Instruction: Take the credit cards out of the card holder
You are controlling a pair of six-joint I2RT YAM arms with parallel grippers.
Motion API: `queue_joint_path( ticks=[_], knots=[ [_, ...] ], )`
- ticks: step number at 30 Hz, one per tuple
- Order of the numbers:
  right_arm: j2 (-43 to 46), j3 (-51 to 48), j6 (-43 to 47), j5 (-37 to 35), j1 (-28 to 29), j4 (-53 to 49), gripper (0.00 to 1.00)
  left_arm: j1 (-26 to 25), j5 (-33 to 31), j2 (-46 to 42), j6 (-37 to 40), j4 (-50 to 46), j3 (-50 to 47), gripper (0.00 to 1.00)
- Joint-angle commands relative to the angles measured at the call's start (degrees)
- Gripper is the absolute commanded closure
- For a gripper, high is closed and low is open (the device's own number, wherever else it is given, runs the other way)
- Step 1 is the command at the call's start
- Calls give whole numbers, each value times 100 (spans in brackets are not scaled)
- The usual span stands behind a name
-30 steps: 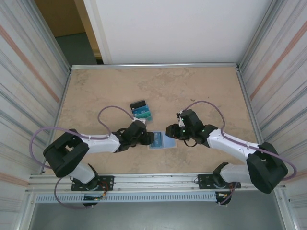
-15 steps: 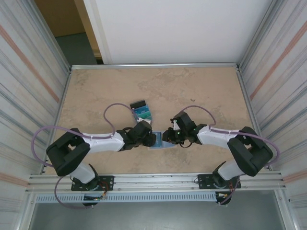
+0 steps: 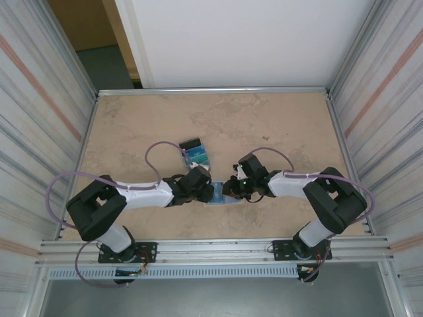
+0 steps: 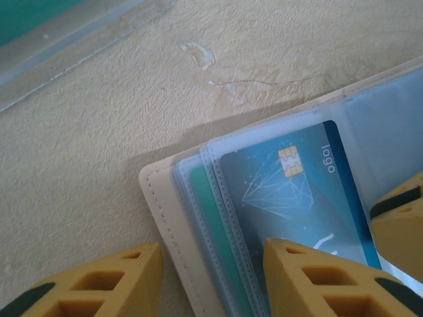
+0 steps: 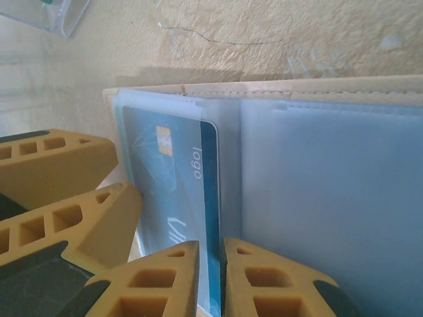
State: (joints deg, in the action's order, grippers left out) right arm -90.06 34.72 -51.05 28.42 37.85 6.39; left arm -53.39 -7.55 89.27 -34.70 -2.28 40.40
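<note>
**Right gripper closes in on the first card**

Over the last second the right gripper (image 5: 210,254) has edged in and down at the right edge of the card holder (image 3: 218,193). The holder lies open on the table (image 3: 277,125) between the two arms. The gripper's fingers now stand almost together with the long edge of the blue card (image 5: 182,178) between them — not yet clenched on it, so the pull-out has not started.

The left gripper (image 4: 211,264) has barely shifted. It is spread wide, one finger on the table and the other over the holder, steadying it.

Two things stand in the way: the clear sleeve (image 4: 277,129) around the card, and that left finger, which may pin the card. A teal card (image 4: 210,211) waits beneath. The pile of cards (image 3: 195,153) lies just beyond.
</note>
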Motion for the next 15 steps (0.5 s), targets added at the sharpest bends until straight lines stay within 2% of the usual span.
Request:
queue_joint_path(
  ticks=[1,15],
  knots=[
    [-123,22,-133,154,-40,157,84,-55,-122,81,37,-364,82,59],
    [-330,-216,-406,497,-162,835,85,-84,-39,73,13,-427,85,62]
  ],
)
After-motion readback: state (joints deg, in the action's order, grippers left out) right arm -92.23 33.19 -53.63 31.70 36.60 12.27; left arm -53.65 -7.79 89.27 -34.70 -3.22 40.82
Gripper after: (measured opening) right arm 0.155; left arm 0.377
